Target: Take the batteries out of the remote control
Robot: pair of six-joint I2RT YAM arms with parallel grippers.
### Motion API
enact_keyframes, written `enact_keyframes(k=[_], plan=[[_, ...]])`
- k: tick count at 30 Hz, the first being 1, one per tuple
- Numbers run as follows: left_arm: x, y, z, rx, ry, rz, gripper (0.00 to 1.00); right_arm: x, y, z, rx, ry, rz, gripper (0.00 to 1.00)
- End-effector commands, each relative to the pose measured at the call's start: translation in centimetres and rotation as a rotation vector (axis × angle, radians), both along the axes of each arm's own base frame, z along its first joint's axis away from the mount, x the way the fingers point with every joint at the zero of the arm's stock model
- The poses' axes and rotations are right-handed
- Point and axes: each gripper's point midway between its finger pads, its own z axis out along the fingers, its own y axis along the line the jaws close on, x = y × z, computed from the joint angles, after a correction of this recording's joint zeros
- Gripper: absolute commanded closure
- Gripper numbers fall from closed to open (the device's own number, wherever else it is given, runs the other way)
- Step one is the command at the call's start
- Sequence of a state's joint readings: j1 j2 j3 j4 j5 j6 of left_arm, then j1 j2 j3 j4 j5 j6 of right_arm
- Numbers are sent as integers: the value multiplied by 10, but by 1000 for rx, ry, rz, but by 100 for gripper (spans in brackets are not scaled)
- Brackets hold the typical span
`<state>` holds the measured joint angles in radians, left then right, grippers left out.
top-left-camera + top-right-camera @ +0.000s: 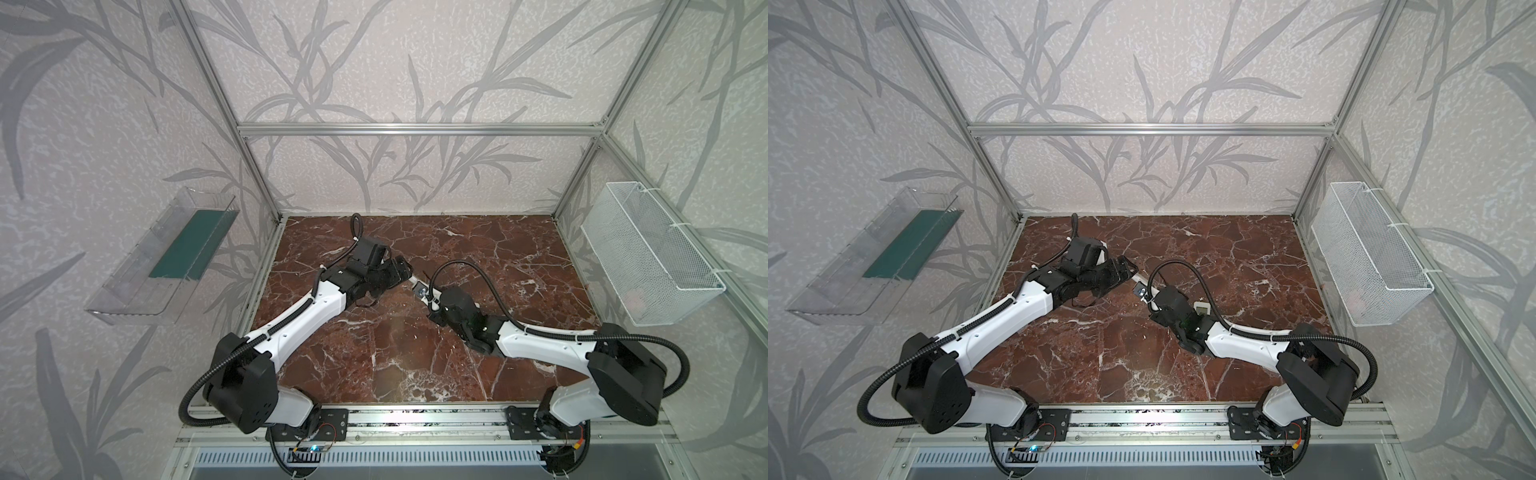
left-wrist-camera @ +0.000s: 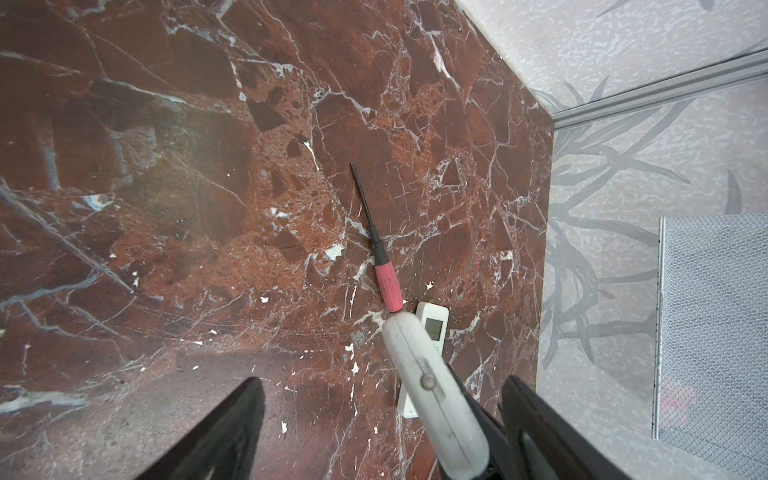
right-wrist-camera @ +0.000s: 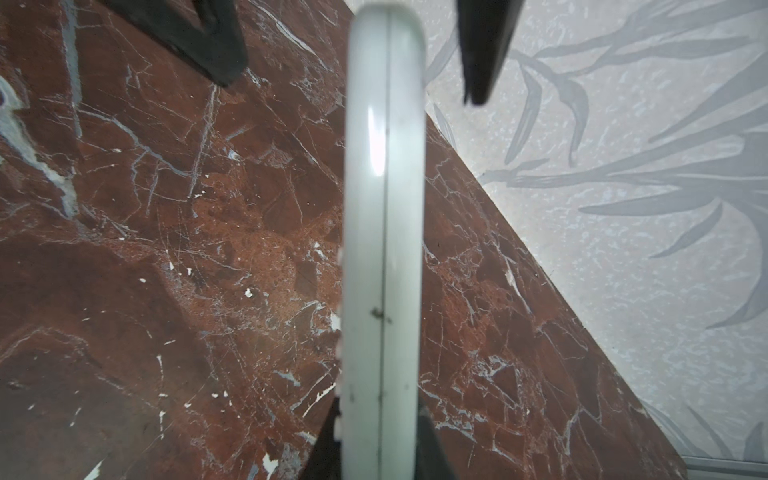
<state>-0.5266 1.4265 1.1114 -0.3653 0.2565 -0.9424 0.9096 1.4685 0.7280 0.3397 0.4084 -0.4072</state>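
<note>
My right gripper [image 3: 380, 415] is shut on a white remote control [image 3: 382, 249] and holds it edge-on above the marble table [image 1: 478, 257]. In both top views the remote's free end [image 1: 419, 286] [image 1: 1140, 291] points at my left gripper [image 1: 409, 276] [image 1: 1133, 272]. The left gripper [image 2: 382, 380] is open. Its black fingers [image 2: 232, 432] stand either side of the remote [image 2: 432, 399] without touching it. The batteries are hidden.
A red-handled screwdriver [image 2: 388, 286] lies on the table. Beside it lies a second white remote with a small screen [image 2: 432, 328] [image 1: 1202, 309]. A white mesh basket [image 1: 648, 257] hangs on the right wall and a clear tray [image 1: 166, 257] on the left wall.
</note>
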Motion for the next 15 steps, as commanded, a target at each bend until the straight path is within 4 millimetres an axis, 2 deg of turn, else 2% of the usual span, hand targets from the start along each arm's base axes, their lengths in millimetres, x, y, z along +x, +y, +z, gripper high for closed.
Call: enact_keyframes(k=[1,8,15], plan=[[3,-6,8,-34,3,-3,12,2,4,30,36,-105,6,100],[7,-13,7,-53,15,-15,20,4,6,35,3,-167,0,100],[7,-16,5,-69,25,-15,46,5,12,35,-38,-202,12,100]])
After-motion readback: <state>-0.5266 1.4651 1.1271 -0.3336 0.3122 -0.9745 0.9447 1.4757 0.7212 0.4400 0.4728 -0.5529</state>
